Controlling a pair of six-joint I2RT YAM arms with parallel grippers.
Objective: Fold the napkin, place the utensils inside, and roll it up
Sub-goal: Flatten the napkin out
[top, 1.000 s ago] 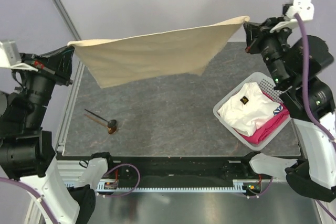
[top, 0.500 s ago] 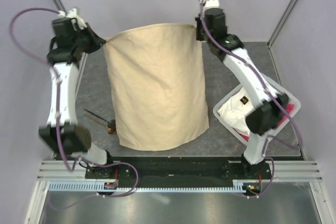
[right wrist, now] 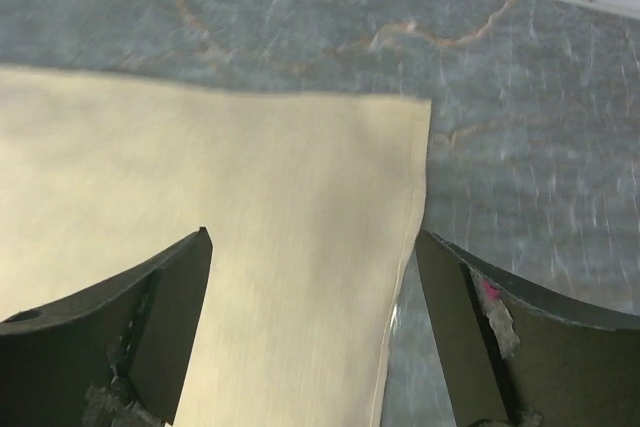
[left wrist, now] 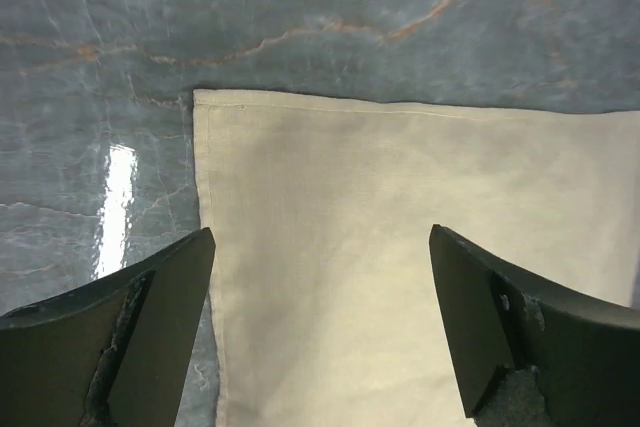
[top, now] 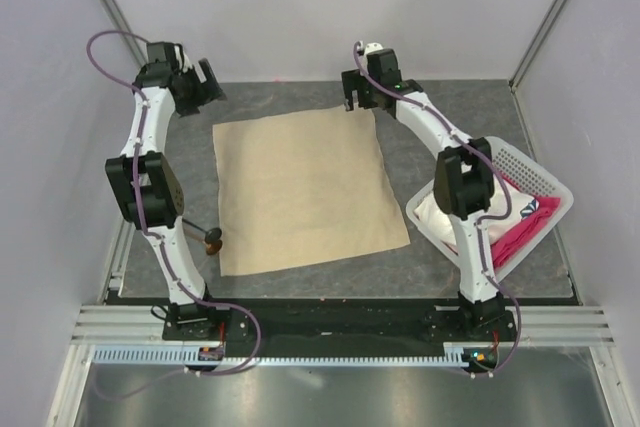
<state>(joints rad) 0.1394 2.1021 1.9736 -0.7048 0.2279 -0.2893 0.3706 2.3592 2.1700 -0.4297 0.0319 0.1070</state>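
Beige napkin (top: pixel 305 192) lies flat beneath my fingers (left wrist: pixel 120 327); left gripper (left wrist: pixel 318 247) and right gripper (right wrist: pixel 312 247) both spread wide, holding nothing.

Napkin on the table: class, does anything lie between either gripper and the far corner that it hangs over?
Nothing visible does. The left gripper and the right gripper each hang open over a bare far corner of the napkin. The utensil lies beside its near left edge.
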